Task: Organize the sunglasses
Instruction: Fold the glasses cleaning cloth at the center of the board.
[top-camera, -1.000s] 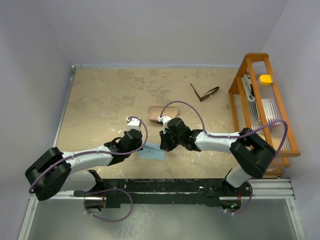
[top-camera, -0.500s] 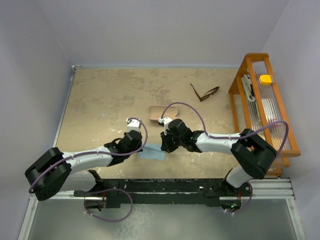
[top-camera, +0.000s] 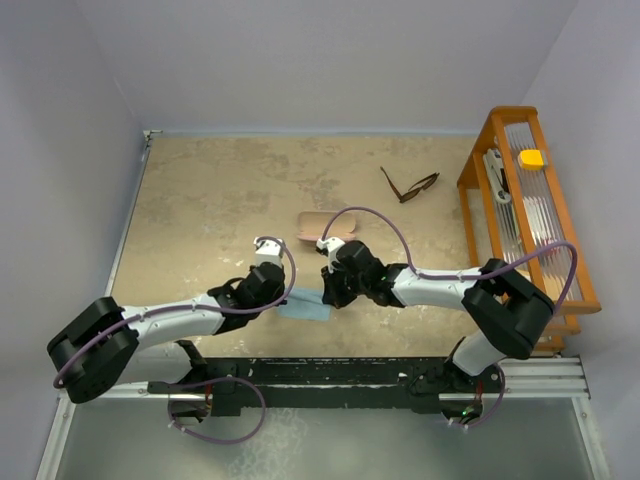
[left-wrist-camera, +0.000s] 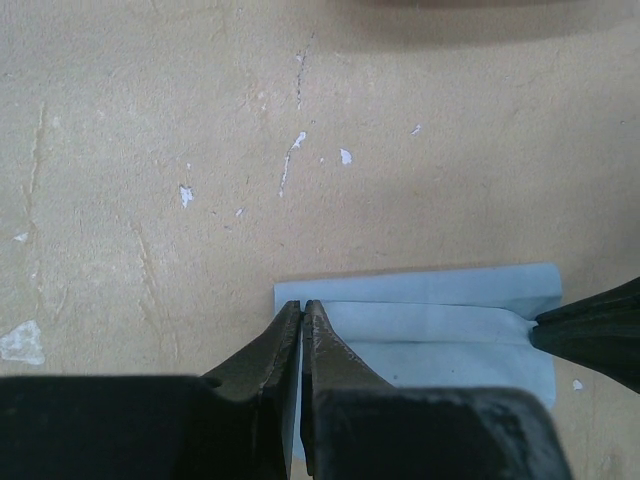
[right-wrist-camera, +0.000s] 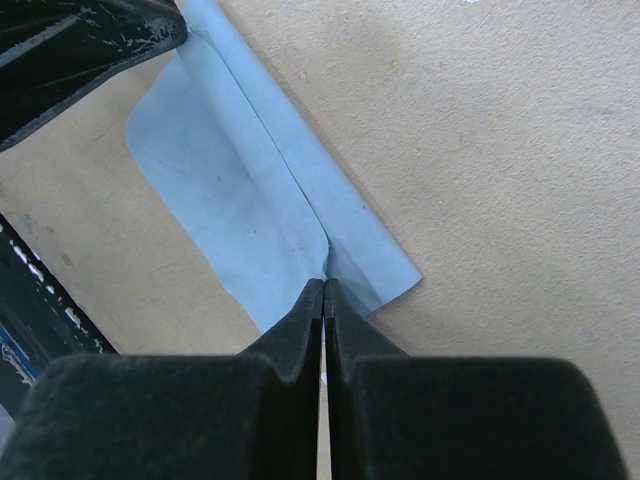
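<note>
With jaws pressed together, the left gripper (left-wrist-camera: 302, 310) and the right gripper (right-wrist-camera: 324, 285) each seemingly pinched an end of a crease in the cloth (left-wrist-camera: 430, 325) and had eased it slightly toward the front of the table, so folding went on while the sunglasses (top-camera: 408, 186) lay untouched beyond the case (top-camera: 315, 222)

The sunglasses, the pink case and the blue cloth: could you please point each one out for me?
sunglasses (top-camera: 420, 186), top external view, on the dark lens front.
pink case (top-camera: 312, 221), top external view, on its bare left half.
blue cloth (left-wrist-camera: 430, 335), left wrist view, on its folded middle.
</note>
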